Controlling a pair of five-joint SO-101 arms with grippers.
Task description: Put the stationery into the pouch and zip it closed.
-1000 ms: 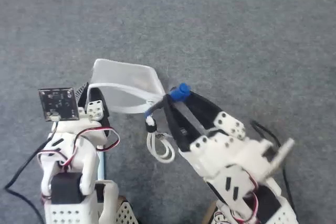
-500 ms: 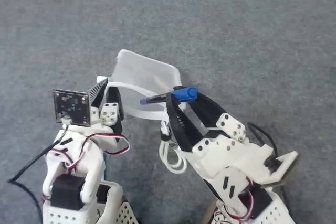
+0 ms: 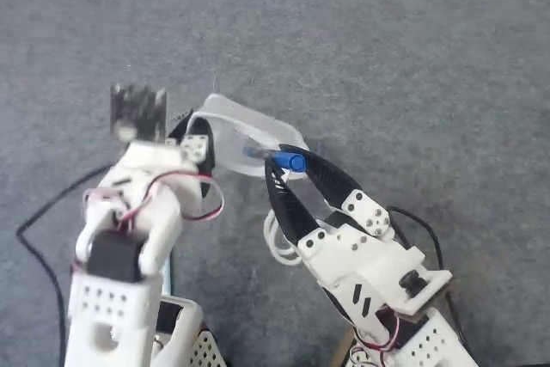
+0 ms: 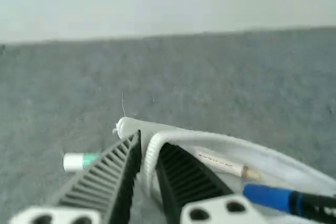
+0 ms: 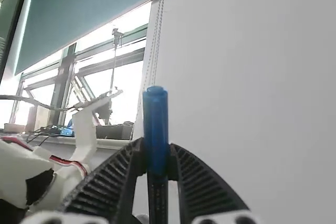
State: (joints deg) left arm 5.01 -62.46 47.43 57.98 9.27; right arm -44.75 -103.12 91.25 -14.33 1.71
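Note:
The translucent white pouch (image 3: 249, 131) is held up off the grey table, and my left gripper (image 3: 191, 133) is shut on its zipper rim (image 4: 173, 139). In the left wrist view the mouth of the pouch (image 4: 236, 153) gapes open, with a pale pencil-like stick (image 4: 220, 163) lying inside. My right gripper (image 3: 288, 162) is shut on a blue pen (image 3: 286, 161), whose dark tip points into the pouch mouth. That blue pen (image 4: 273, 198) reaches in from beside the rim. In the right wrist view the blue pen (image 5: 156, 129) stands upright between the fingers (image 5: 118, 174).
A small green-and-white item (image 4: 79, 161) lies on the table beyond the left gripper. A looped white cord (image 3: 275, 247) hangs below the pouch, beside the right arm. A black cable (image 3: 43, 212) trails at the left. Grey carpet-like table surface (image 3: 412, 66) lies open at the back and right.
My left arm has swung the pouch farther back and to the right, raising its mouth. My right gripper stayed in place with the pen, and the pen tip now reaches into the opening.

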